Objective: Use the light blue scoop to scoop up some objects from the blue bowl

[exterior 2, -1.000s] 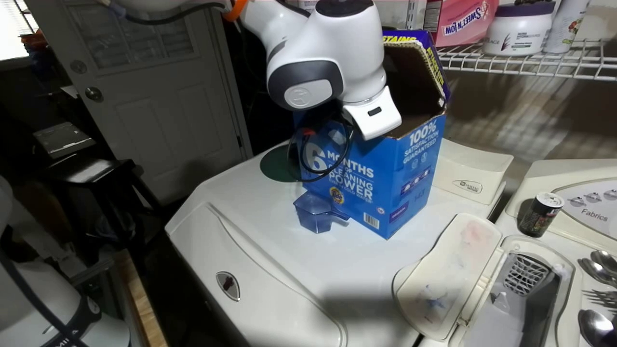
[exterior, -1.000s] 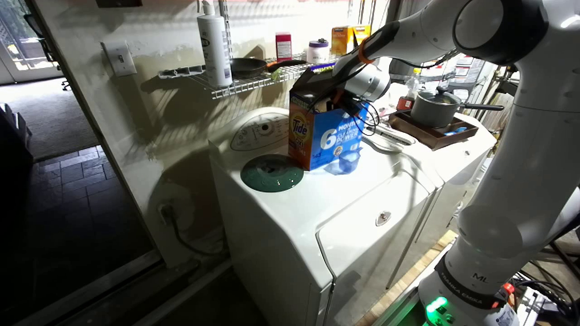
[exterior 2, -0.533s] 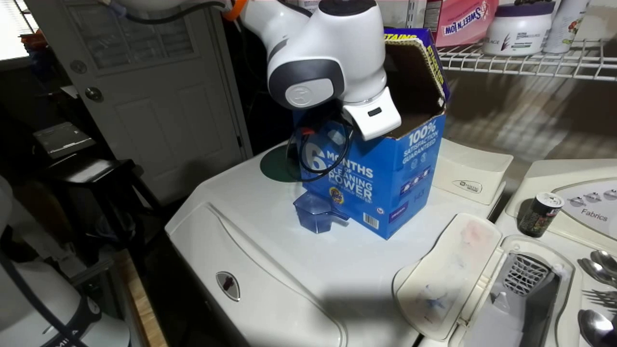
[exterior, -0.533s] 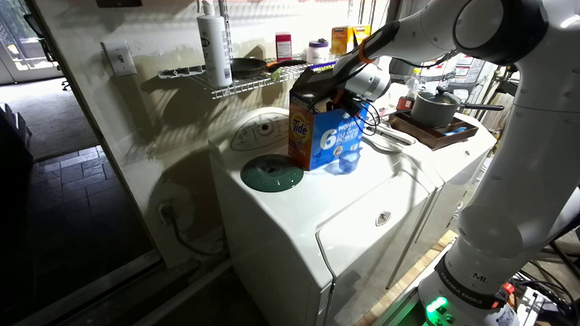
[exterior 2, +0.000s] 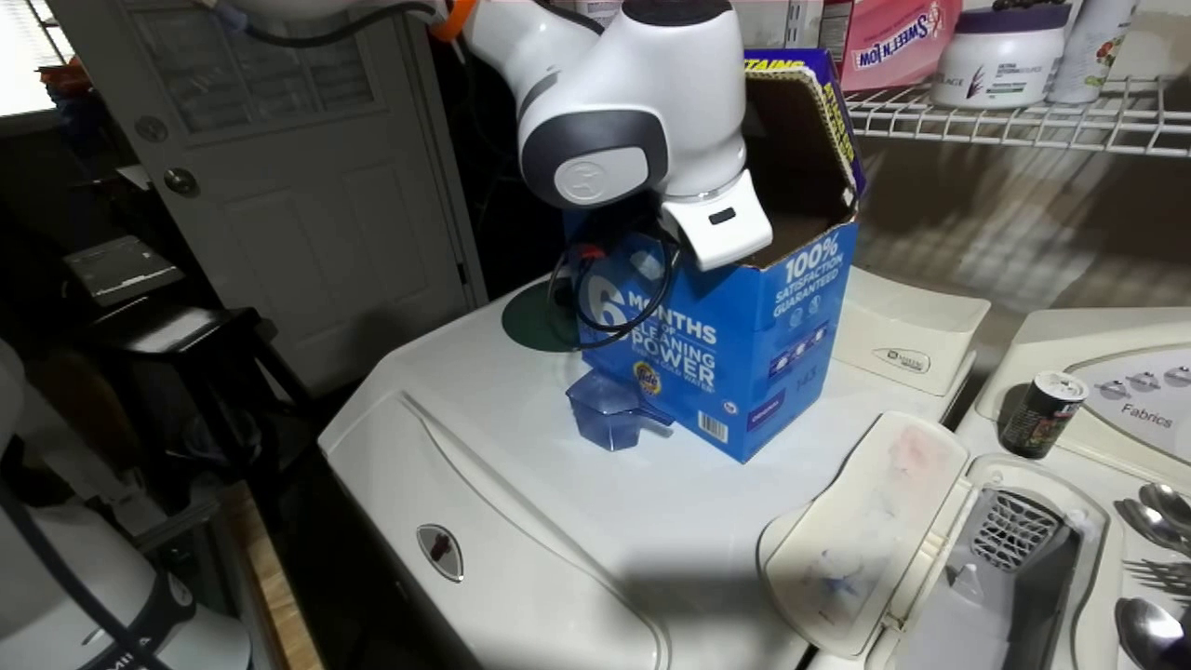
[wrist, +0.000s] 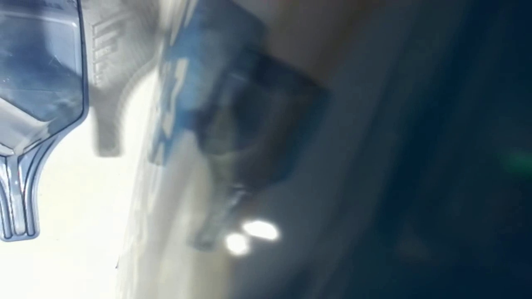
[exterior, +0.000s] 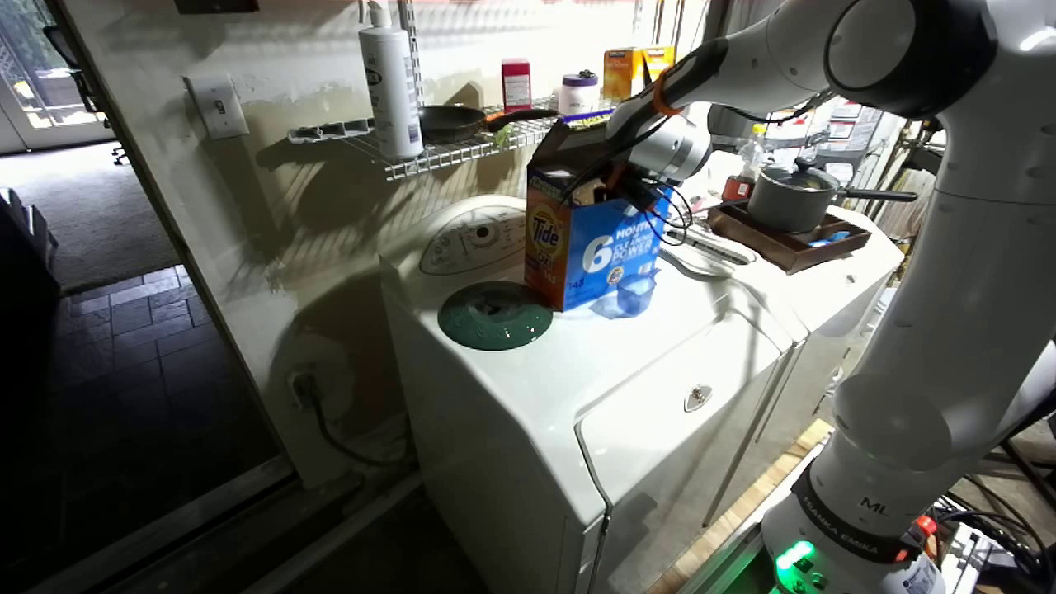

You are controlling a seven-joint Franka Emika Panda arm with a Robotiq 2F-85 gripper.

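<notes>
The light blue scoop (exterior: 635, 294) stands on the white washer top against the front of the detergent box, its handle toward the box. It also shows in an exterior view (exterior 2: 607, 409) and at the left edge of the wrist view (wrist: 41, 79). The blue bowl (exterior: 487, 334) looks dark teal and sits beside the box. It is partly hidden behind the box and cables in an exterior view (exterior 2: 535, 316). Its contents cannot be made out. My arm's hand is at the box's open top. The gripper's fingers are hidden, and none can be made out in the wrist view.
The open detergent box (exterior 2: 707, 344) stands directly beside the hand, scoop and bowl; its blurred front fills much of the wrist view. A wire shelf (exterior: 462, 157) with a pan and bottles runs behind. A grey pot (exterior: 792, 198) stands in a brown tray. A can (exterior 2: 1042, 414) and cutlery lie nearby.
The hand has shifted very slightly. The detergent box has shifted a little, its open lid rising slightly and its front moving slightly left. The scoop and bowl have not moved.
</notes>
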